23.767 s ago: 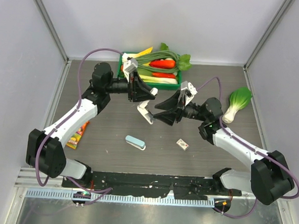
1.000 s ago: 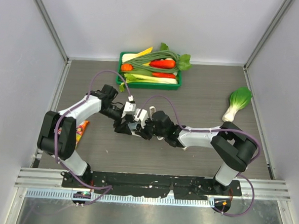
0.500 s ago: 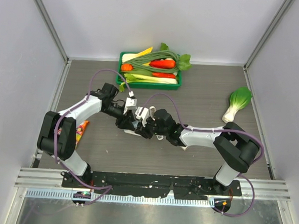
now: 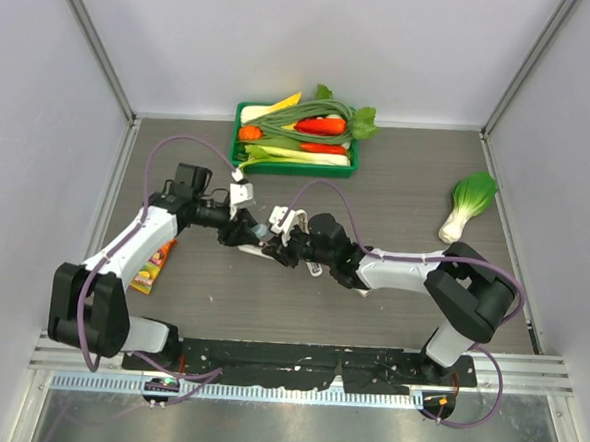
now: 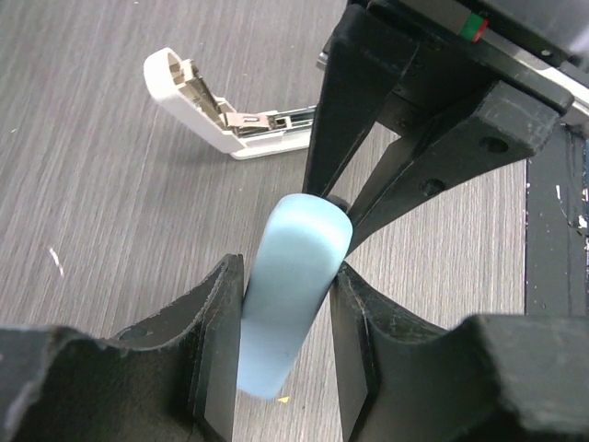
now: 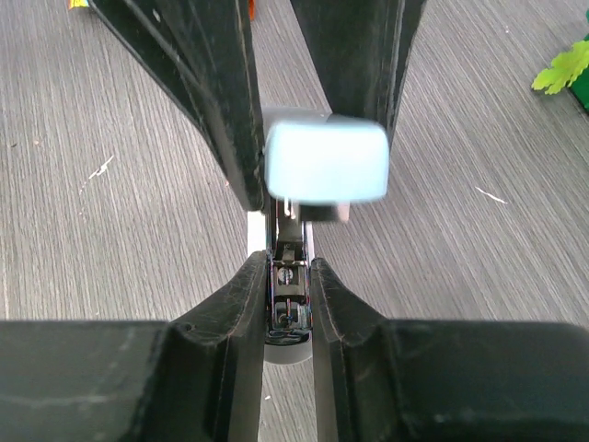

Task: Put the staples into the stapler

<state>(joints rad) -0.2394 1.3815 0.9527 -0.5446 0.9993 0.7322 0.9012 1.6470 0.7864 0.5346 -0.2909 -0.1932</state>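
Grey wood-grain table point(image 4: 407, 188) fills most of your top view. The green tray point(image 4: 308, 169) of veg sits top centre, a bok choy point(image 4: 468, 204) is off to the right, and the candy bag point(image 4: 152, 269) is at the left, partly under your left arm. Both arms meet just left of centre, right on the stapler point(image 4: 262, 244), which is swung open. Your left gripper point(image 5: 287, 269) is pinched narrow on its light-blue cover point(image 5: 285, 322), with a finger touching each side. Your right gripper point(image 6: 289, 269) is squeezed almost closed on the metal staple channel point(image 6: 289, 304) just below that cover. The white base point(image 5: 207, 110) lies out toward the upper left of the left wrist view. Can't make out the staples box for sure in any view.
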